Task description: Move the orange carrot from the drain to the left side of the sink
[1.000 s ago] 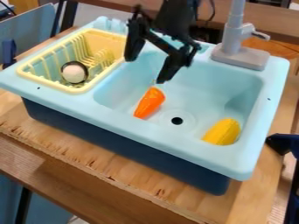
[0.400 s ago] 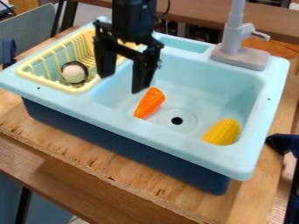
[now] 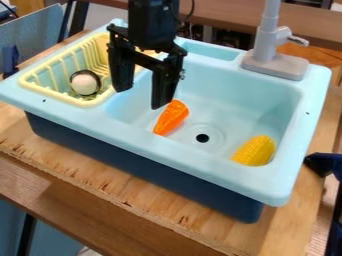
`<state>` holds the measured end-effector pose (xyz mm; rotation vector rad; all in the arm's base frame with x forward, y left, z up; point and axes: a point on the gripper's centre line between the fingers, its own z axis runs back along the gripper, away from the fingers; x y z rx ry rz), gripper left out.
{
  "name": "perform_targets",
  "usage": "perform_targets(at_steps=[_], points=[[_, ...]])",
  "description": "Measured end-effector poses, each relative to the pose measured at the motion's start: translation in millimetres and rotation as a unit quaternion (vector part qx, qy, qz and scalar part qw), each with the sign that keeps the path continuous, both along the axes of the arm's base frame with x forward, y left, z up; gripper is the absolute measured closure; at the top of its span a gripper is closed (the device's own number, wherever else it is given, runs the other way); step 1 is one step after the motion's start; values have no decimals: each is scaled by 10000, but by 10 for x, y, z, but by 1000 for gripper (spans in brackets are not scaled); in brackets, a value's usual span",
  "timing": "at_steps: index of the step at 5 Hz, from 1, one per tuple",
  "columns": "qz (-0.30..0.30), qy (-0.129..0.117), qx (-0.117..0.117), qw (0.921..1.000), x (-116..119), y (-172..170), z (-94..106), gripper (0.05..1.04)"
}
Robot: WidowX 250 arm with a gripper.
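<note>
Carrot (image 3: 172,118): one, in sink (image 3: 267,95), near one fingertip of black gripper (image 3: 140,100), fingers spread apart. Bright orange, glossy, tapered body.

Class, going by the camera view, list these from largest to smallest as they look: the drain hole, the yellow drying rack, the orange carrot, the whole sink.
1. Sink
2. Yellow drying rack
3. Orange carrot
4. Drain hole

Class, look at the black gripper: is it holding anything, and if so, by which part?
Nothing is held: the black gripper has its jaws apart, nothing between them. The orange carrot lies in the sink.
</note>
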<state>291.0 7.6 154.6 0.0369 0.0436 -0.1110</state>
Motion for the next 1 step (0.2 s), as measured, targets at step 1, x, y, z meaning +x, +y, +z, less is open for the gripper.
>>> perform_targets(at_steps=[1], points=[[0,8,0,10000,-3,0,-4,82]])
